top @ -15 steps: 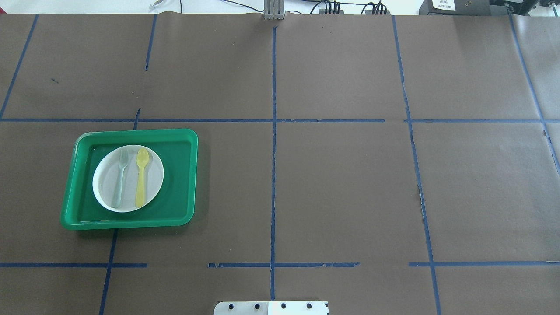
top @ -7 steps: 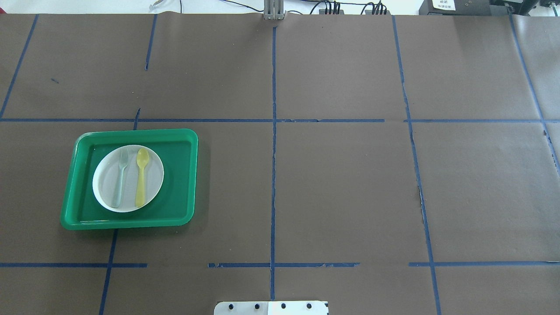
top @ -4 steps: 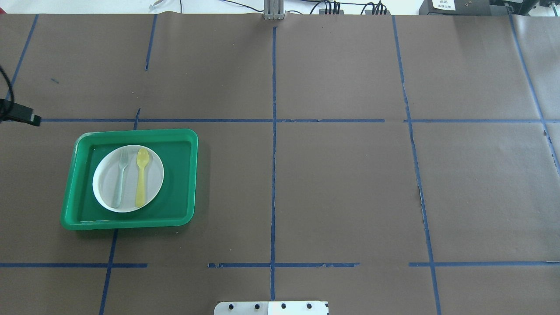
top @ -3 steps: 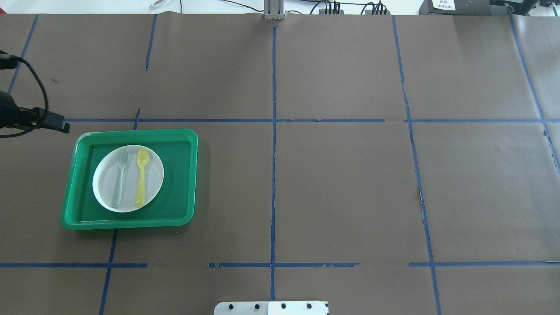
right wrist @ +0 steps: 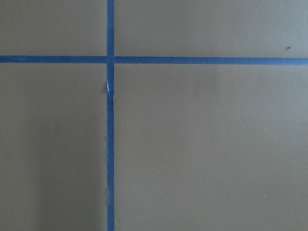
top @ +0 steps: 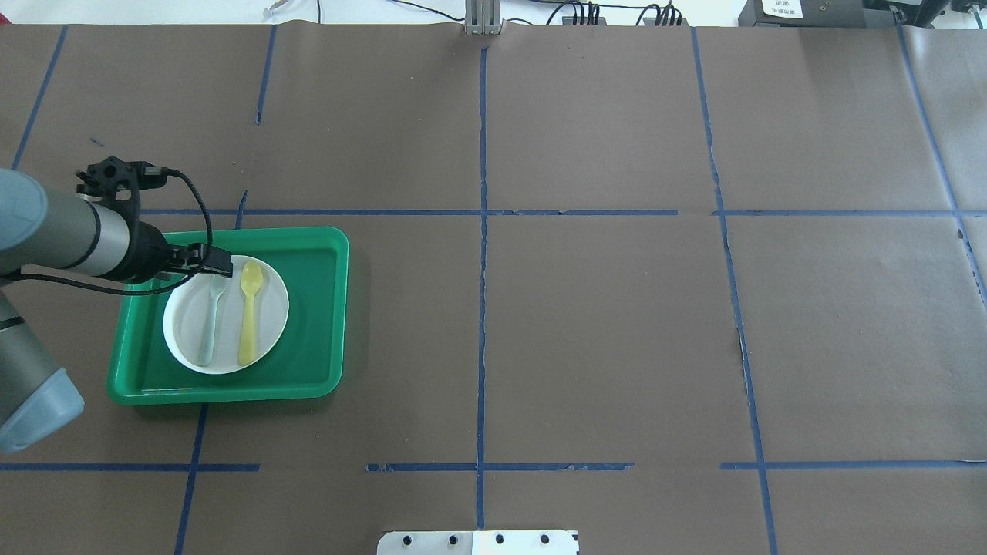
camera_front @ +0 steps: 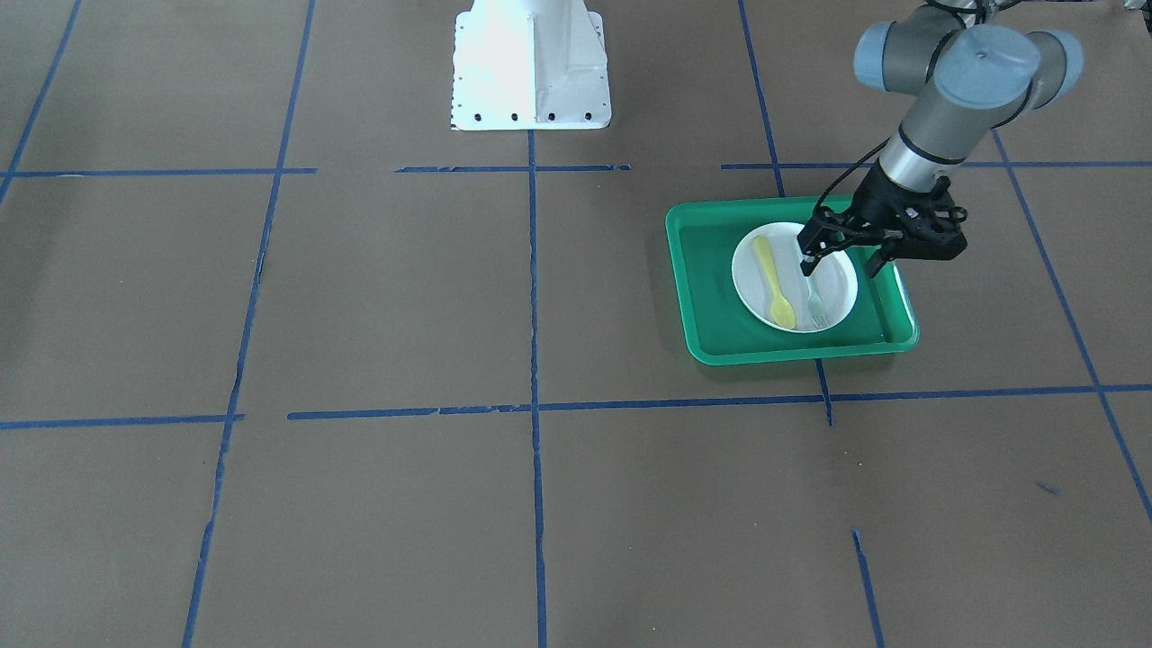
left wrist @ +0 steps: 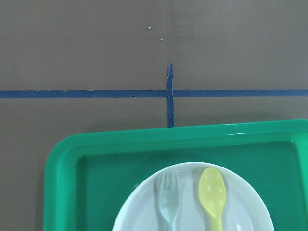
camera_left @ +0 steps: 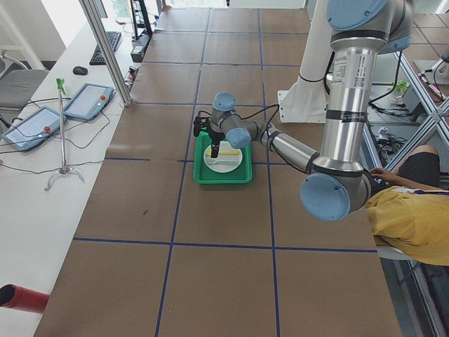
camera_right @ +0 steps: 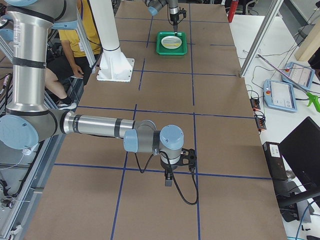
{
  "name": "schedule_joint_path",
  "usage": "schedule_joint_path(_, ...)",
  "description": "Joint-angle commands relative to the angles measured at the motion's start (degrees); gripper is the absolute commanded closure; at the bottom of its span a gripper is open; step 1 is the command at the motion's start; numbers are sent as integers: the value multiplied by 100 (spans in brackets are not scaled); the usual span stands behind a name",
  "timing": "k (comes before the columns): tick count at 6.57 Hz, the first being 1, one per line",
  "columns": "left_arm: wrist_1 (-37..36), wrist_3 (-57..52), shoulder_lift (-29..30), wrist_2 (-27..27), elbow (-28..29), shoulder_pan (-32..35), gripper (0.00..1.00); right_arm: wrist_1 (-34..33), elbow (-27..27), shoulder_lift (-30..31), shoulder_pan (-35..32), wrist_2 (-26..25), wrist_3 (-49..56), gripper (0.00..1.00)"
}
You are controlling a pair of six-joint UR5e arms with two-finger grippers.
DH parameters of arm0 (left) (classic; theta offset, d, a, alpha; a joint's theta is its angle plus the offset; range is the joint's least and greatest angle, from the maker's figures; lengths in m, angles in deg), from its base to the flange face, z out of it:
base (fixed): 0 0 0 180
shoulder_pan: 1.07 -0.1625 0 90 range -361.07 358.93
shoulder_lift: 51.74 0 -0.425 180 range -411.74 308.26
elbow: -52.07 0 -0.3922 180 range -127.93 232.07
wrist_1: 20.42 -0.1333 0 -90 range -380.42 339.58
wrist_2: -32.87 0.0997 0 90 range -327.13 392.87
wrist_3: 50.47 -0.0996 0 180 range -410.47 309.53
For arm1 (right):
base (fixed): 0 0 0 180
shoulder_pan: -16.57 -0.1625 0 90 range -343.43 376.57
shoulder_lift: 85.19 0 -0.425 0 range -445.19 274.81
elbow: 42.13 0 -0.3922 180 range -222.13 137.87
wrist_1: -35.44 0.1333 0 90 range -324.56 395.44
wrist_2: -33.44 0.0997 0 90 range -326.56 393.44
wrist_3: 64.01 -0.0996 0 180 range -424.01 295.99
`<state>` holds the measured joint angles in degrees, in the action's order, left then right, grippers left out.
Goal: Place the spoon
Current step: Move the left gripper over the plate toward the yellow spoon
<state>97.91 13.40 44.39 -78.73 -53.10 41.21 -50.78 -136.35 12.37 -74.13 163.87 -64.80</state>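
The pale yellow spoon (camera_front: 774, 281) lies on a white plate (camera_front: 751, 270) beside a grey-green fork (camera_front: 814, 301), inside a green tray (camera_front: 711, 270). In the overhead view the spoon (top: 249, 312) lies right of the fork (top: 210, 324) on the plate (top: 185, 331). My left gripper (camera_front: 841, 265) is open and empty. It hovers over the fork side of the plate and the tray's outer rim, apart from the spoon. The left wrist view shows the spoon's bowl (left wrist: 212, 190) and the fork's tines (left wrist: 167, 192). My right gripper (camera_right: 168, 180) hangs over bare table far from the tray; it is open.
The tray (top: 316, 308) stands on brown paper crossed by blue tape lines. The robot's white base (camera_front: 531, 72) stands at the table's middle edge. A person (camera_left: 414, 210) sits beside the table.
My left arm has come in from the left edge and moved right, over the tray and plate. The spoon, fork, plate and tray have not moved.
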Motion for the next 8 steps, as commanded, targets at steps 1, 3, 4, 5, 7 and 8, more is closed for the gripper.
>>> schedule_joint_path(1,112,284,248,279,356,-351,12,0,0,0,0,0,0,0)
schedule_joint_path(3,86,293,258,271,357,-492,31,0,0,0,0,0,0,0)
schedule_joint_path(4,86,293,258,271,374,-580,33,0,0,0,0,0,0,0)
schedule_joint_path(5,77,301,258,271,392,-633,36,0,0,0,0,0,0,0)
schedule_joint_path(7,77,293,258,262,471,-660,42,0,0,0,0,0,0,0)
schedule_joint_path(8,77,293,258,244,471,-660,63,0,0,0,0,0,9,0)
